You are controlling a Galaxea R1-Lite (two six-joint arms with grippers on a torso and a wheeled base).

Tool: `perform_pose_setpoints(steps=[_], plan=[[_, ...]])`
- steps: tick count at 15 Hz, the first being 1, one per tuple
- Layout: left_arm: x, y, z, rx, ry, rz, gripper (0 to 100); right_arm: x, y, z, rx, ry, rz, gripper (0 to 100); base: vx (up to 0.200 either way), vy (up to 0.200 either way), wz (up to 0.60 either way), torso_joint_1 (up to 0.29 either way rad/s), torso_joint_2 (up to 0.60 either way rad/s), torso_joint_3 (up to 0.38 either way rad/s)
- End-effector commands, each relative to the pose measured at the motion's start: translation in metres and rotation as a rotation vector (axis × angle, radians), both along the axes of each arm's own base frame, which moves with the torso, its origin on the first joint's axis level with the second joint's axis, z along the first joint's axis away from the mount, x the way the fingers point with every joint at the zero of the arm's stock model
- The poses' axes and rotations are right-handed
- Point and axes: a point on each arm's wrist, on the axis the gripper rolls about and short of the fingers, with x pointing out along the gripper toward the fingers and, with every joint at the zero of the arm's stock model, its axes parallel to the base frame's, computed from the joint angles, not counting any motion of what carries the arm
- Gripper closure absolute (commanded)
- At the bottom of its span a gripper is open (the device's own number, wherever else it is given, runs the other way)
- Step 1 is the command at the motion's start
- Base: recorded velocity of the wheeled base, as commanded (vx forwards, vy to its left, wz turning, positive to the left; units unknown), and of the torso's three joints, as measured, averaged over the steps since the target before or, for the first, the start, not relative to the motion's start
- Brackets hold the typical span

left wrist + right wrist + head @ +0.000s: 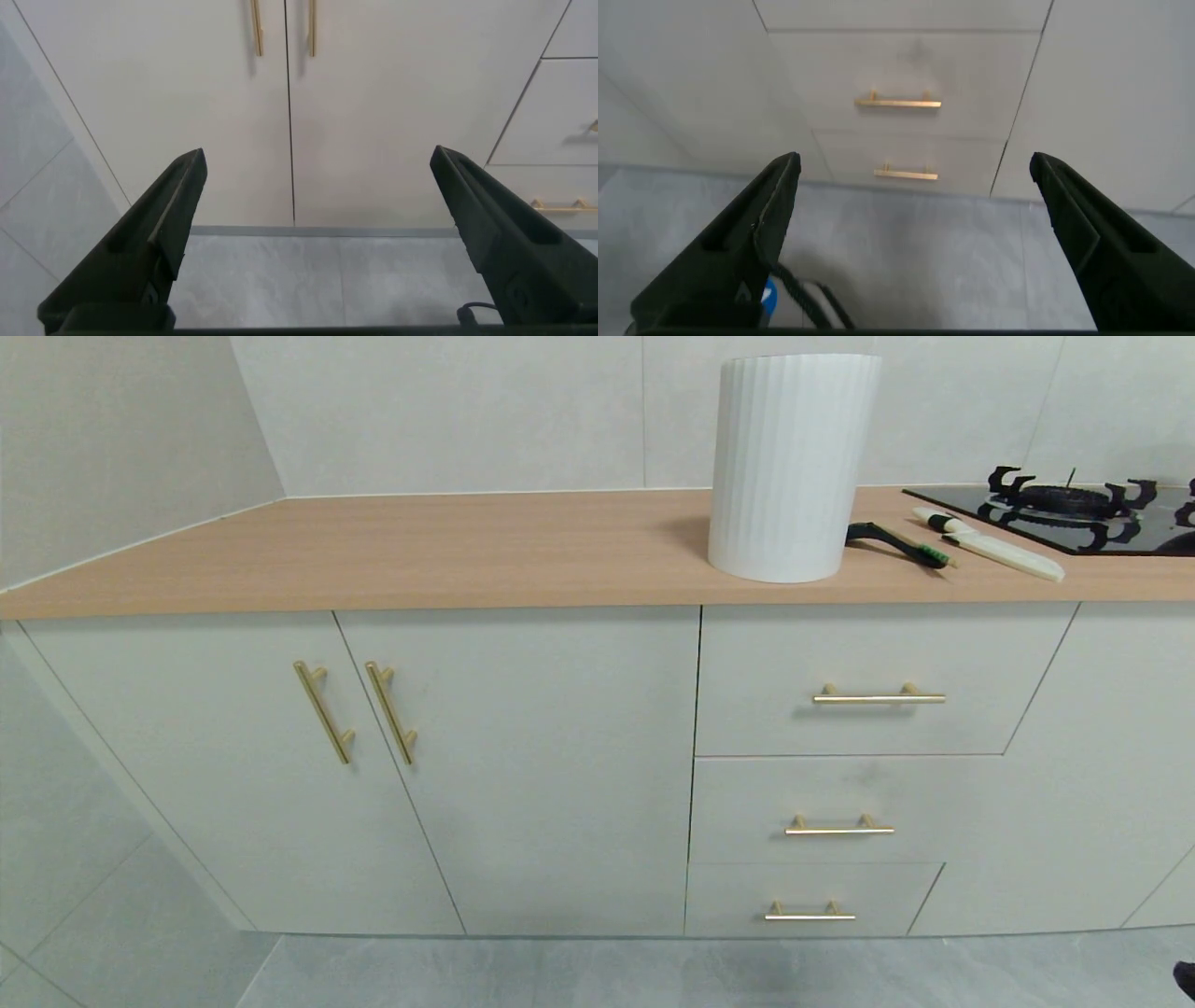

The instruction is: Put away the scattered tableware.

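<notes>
A light-wood worktop [467,546] tops pale cabinets; toward 2 o'clock in the head view a slim cream-white knife [994,546] and a black-handled utensil with a green band [901,544] lie side by side between a tall white ribbed holder [792,467] and a black gas hob [1064,509], long axes running roughly 10 to 4 o'clock. The left pincer [318,157] and right pincer [915,161] hang low, fingers spread wide and empty, facing the cabinet fronts (the right one at the brass-handled drawers [898,103] below that end of the worktop), so the right arm looks nearer.
</notes>
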Motion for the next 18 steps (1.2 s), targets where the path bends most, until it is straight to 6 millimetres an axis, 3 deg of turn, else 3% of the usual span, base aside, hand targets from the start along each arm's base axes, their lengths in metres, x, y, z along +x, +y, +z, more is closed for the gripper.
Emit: perform_pose_setpoints(steps=[1,10,15,18], plan=[[0.000,0.000,0.000,0.000,0.001,0.000,0,0.052,0.004,0.015,-0.016,0.166,0.024,0,0.000,0.000,0.00,0.000,0.00,0.000],[0.000,0.000,0.000,0.000,0.001,0.000,0,0.195,0.032,-0.021,-0.048,0.305,0.079,0,0.000,0.000,0.00,0.000,0.00,0.000],[0.000,0.000,0.000,0.000,0.001,0.000,0,0.248,0.040,-0.046,-0.054,0.376,0.083,0,0.000,0.000,0.00,0.000,0.00,0.000],[0.000,0.000,0.000,0.000,0.001,0.000,0,0.269,0.046,-0.075,-0.080,0.390,0.055,0,0.000,0.000,0.00,0.000,0.00,0.000]])
